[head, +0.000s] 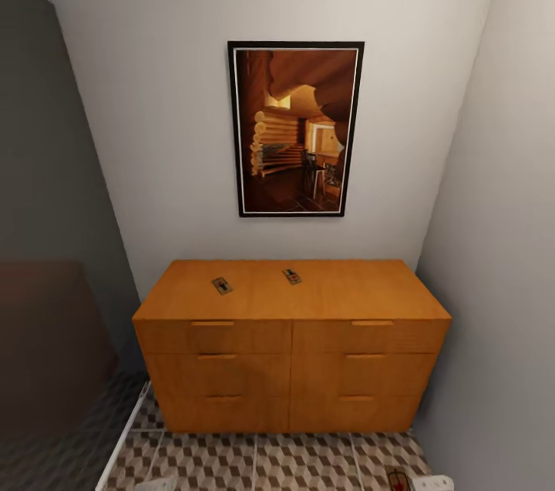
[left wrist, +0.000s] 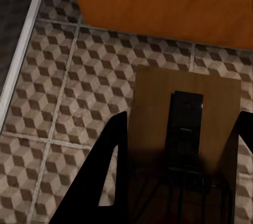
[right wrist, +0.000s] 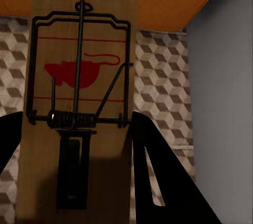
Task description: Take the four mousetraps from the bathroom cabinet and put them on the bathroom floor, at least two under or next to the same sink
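An orange-brown wooden cabinet [head: 308, 337] is set against a pale grey wall [head: 154, 129]. Large square floor tiles [head: 270, 464] are printed with a brown, beige and white cube pattern, divided by pale grout. A tan wooden mousetrap board [right wrist: 81, 103] is fitted with black wire and marked with a red mouse silhouette between thin red lines. A black-framed picture [head: 295, 129] is rendered in warm browns and yellows.

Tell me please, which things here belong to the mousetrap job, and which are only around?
Job: two mousetraps on the cabinet top; one in left gripper; one in right gripper; tiled floor.
Around: framed picture; walls.
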